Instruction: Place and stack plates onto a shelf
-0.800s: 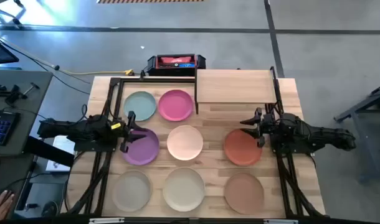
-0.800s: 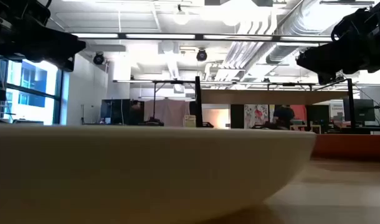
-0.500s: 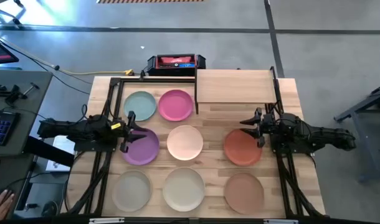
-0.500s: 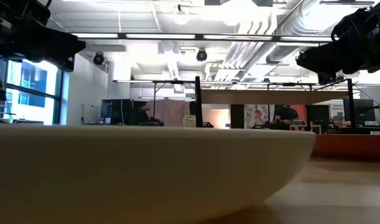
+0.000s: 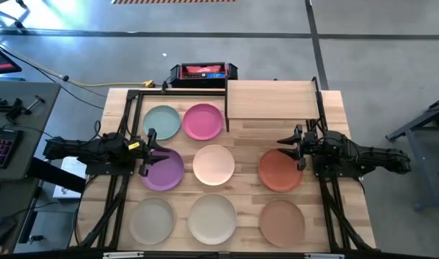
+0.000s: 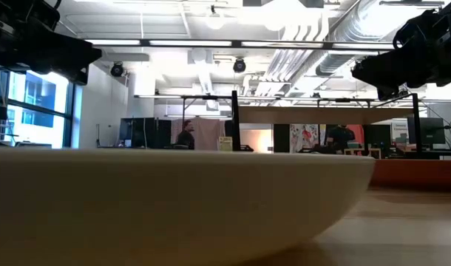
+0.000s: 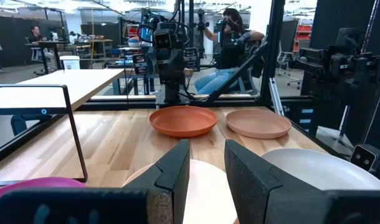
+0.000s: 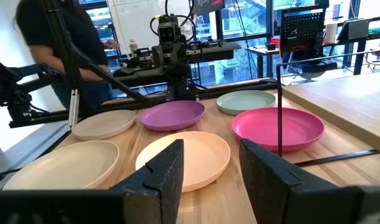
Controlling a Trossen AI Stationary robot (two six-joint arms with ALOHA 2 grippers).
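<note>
Both hands hang released: left hand [image 5: 149,152] by the purple plate [image 5: 164,170], right hand [image 5: 298,150] by the terracotta plate [image 5: 279,171]. Plates look stiff, light, likely slippery; pinch at the rim.

Low view: a round cream plate [image 6: 174,199] fills the lower frame, cut off at left and bottom, hiding the tabletop behind it. Both dark arms are cropped at the upper corners.

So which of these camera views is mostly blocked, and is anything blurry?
Low view: a cream plate right at the lens fills the lower half, backlit by ceiling lights. Right wrist view: a person behind the table is smeared. High view: evenly lit, unobstructed.
</note>
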